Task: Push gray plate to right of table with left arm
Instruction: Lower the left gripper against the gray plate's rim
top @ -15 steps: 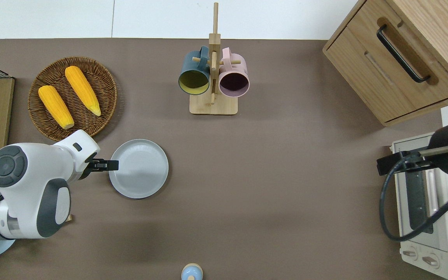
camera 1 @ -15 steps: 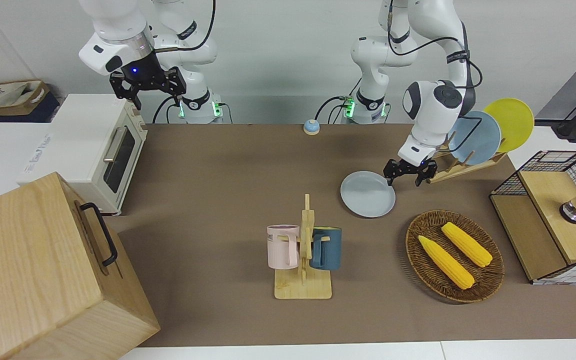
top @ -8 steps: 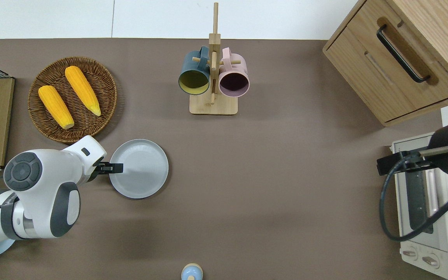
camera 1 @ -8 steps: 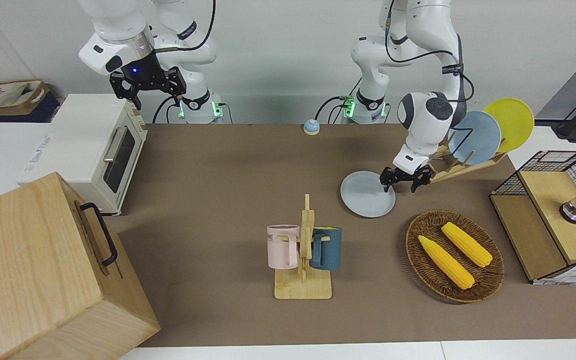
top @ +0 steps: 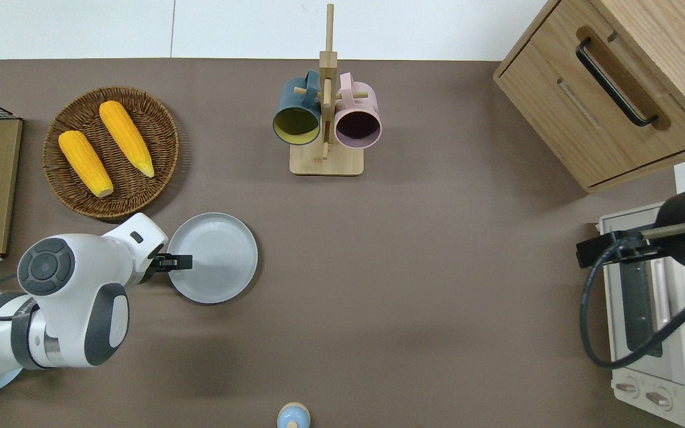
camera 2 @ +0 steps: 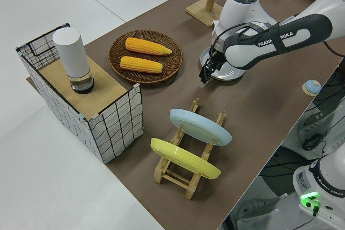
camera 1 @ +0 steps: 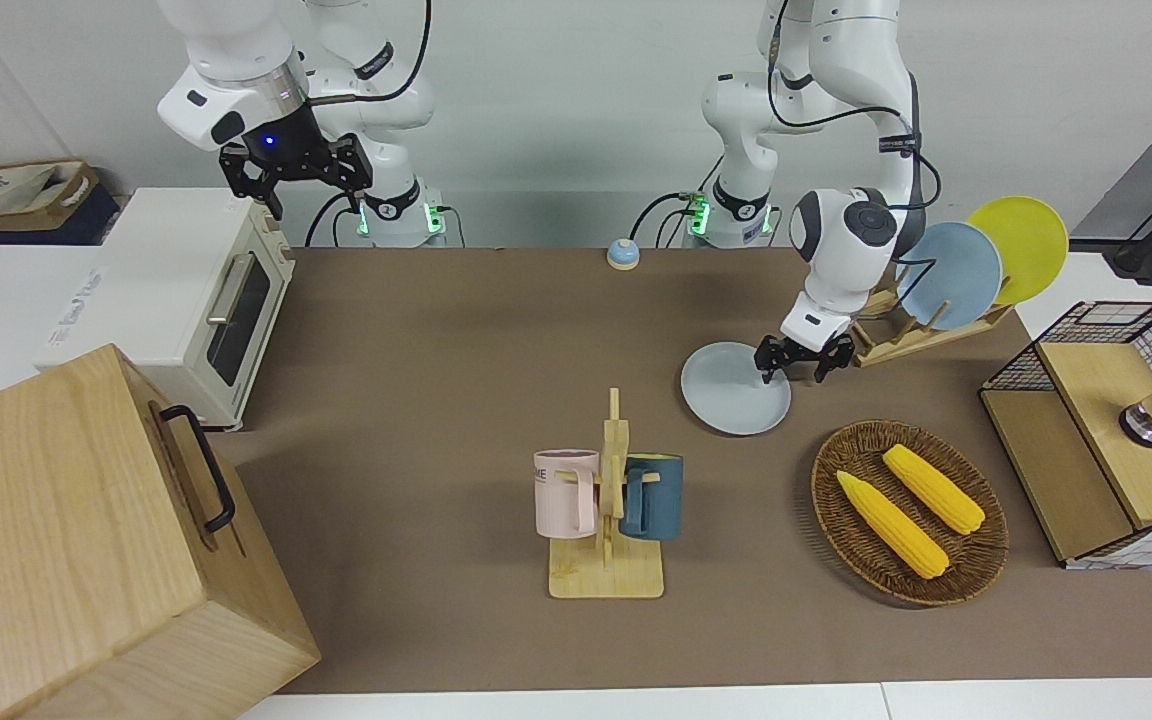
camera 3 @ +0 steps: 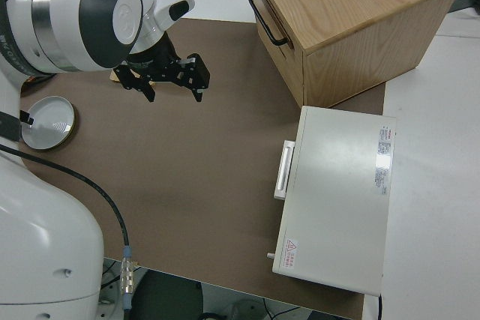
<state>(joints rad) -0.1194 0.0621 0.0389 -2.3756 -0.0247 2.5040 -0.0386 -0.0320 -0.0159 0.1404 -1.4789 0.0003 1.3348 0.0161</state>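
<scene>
1. Overhead view: gray plate (top: 214,258) lies flat on table (top: 414,297), at 5 o'clock from the corn basket (top: 110,151); round, no long axis or heading.
2. Left gripper (top: 182,261) at the plate's 9 o'clock rim, fingers spread wide, holding nothing.
3. Step: fingers set around the rim, grasp about to start. Next: close the fingers on the rim.
4. Right arm parked, fingers wide.

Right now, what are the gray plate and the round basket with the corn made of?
The gray plate looks like smooth plastic or glazed ceramic: an even, pale surface with a soft sheen; the look can't settle which. The basket looks like woven wicker: brown strands in rings. The two corn cobs look uniformly glossy yellow, possibly plastic.
</scene>
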